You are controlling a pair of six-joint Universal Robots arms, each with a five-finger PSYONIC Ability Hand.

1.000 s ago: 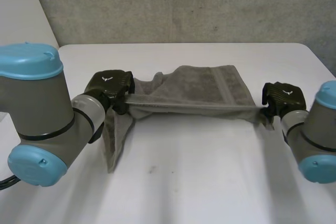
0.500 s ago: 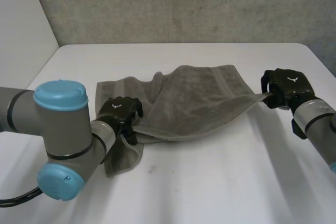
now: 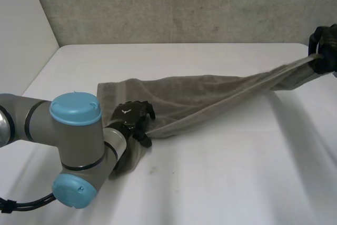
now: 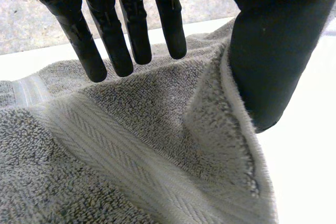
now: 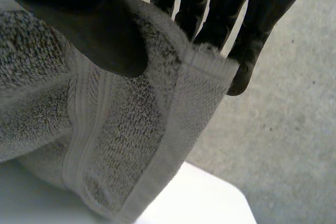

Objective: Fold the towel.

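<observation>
A grey towel (image 3: 210, 96) lies stretched across the white table (image 3: 221, 172), from a flat left end to a raised right corner. My left hand (image 3: 132, 119) rests over the towel's near-left edge. In the left wrist view its fingers (image 4: 131, 24) are straight and spread above the towel (image 4: 131, 145), and the thumb stands beside a raised fold without pinching it. My right hand (image 3: 325, 46) is high at the far right. In the right wrist view its thumb (image 5: 89, 19) presses the hemmed towel corner (image 5: 126, 129) against the fingers.
A grey wall (image 3: 184, 3) runs behind the table. My left arm's elbow (image 3: 76, 146) hangs over the table's front left. The right hand is past the table's far right corner. Bare tabletop lies in front of the towel.
The right hand has swung right and up with its corner, pulling the towel into a long taut band. The left hand has let go, opened and dropped toward the near-left edge.
</observation>
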